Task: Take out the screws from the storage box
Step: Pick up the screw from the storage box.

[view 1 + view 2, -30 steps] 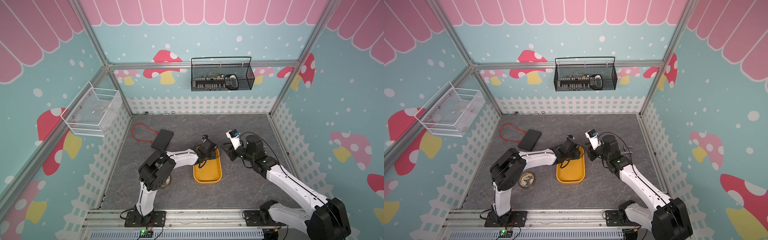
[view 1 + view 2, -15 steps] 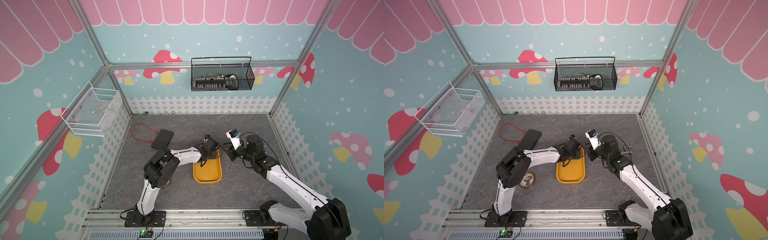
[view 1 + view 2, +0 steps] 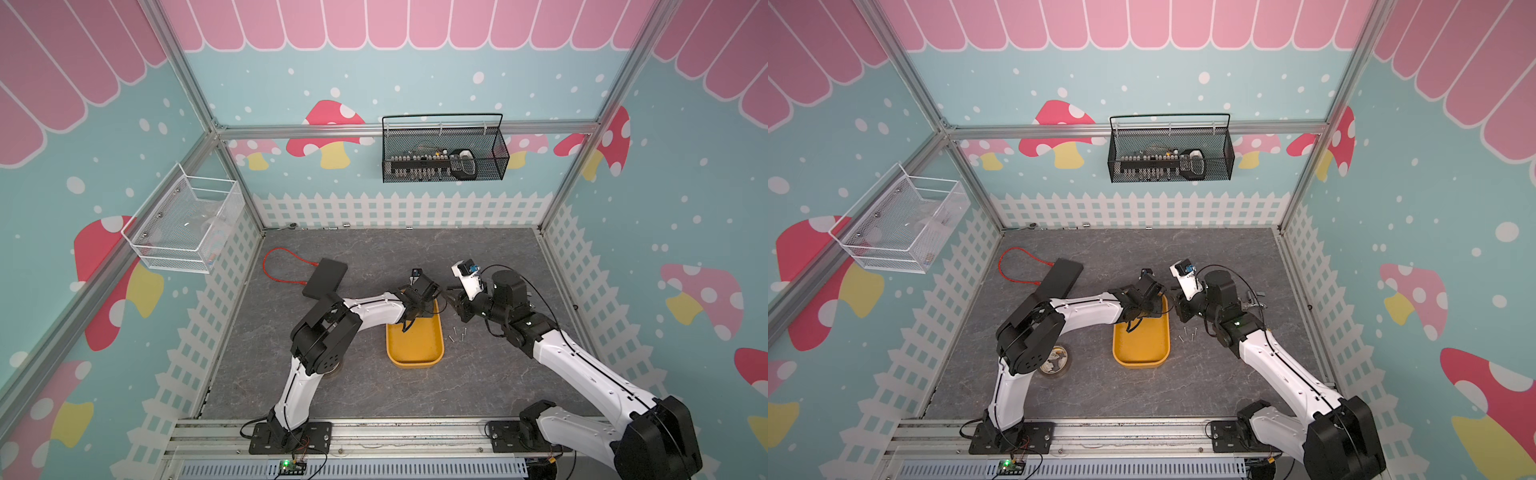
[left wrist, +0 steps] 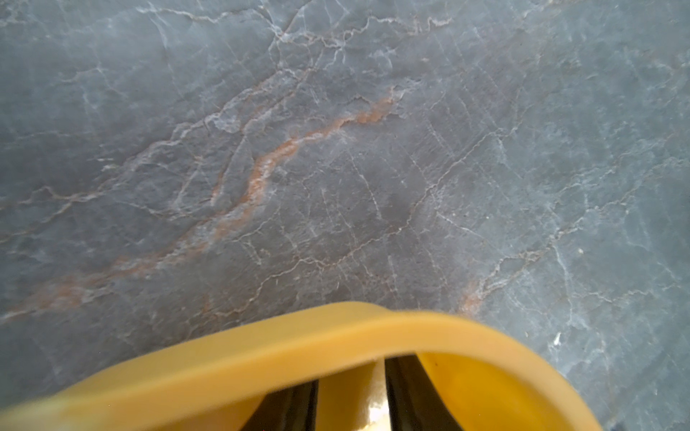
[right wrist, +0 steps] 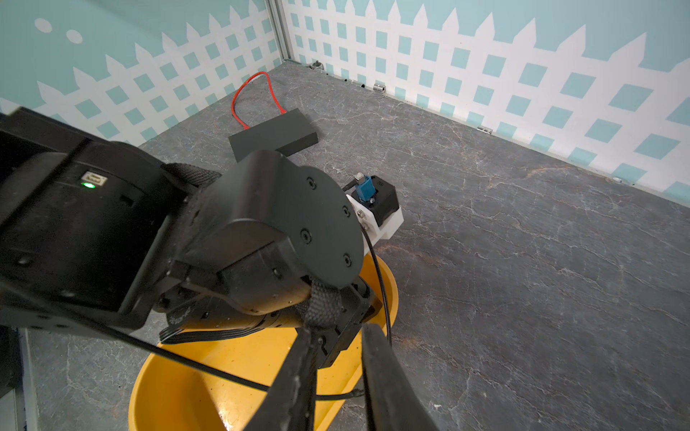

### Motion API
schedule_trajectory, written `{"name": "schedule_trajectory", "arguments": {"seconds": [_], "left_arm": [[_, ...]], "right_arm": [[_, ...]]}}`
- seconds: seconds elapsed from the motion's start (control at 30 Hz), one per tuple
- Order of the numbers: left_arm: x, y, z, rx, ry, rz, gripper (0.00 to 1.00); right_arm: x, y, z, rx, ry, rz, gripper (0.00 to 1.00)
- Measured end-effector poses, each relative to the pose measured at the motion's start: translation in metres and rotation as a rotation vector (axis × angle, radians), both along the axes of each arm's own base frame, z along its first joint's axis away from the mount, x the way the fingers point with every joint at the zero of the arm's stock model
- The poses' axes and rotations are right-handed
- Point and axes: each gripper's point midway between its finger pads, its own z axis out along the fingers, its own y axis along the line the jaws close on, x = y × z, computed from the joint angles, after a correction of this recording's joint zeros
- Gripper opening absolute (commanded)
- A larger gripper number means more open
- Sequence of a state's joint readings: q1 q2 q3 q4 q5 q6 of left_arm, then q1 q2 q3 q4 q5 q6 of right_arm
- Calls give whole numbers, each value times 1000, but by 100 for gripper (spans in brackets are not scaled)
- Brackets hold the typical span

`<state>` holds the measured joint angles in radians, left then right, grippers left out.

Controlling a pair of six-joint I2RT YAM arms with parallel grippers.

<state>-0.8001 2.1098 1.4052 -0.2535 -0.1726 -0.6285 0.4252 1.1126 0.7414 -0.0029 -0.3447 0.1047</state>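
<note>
The left arm has shifted only a little, keeping the left gripper [image 4: 351, 373] at the far end of the tub [image 3: 414, 365]; the right arm has not shifted. Nearest the rail, a round tin [image 3: 1054, 360] shows well in a top view; where the left elbow covers it, only a sliver remains.

The tub sits flat on the table [image 3: 374, 257], with its long axis running near to far. Just beside its right wall lie the screws [image 3: 457, 333], flat on the table. Most point roughly along that same line, and they are too small to tell head from tip.

Only the left wrist view shows that gripper's fingers [image 4: 407, 395]. They are down inside the tub behind its rim, apart, with bare tub floor between them.

The right wrist view shows the right gripper [image 5: 339, 330] hovering at the tub's far right corner. Its fingers [image 5: 384, 373] are apart with nothing between them.

Farther back lie a flat black box [image 3: 325, 277] and a looped red cable [image 3: 282, 266].
</note>
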Motion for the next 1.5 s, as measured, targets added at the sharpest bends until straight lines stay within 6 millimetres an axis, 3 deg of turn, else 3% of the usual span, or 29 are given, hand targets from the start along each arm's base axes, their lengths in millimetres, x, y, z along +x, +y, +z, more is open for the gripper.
{"name": "schedule_trajectory", "arguments": {"seconds": [1.17,1.5], "left_arm": [[1,-1,1,8,5,-9,22],[-4,3,21,-7,-2,-7,24]], "right_arm": [[-3,-3,-5,-26,0,-2,27],[-4,-4,-10,-29,9,0,27]]}}
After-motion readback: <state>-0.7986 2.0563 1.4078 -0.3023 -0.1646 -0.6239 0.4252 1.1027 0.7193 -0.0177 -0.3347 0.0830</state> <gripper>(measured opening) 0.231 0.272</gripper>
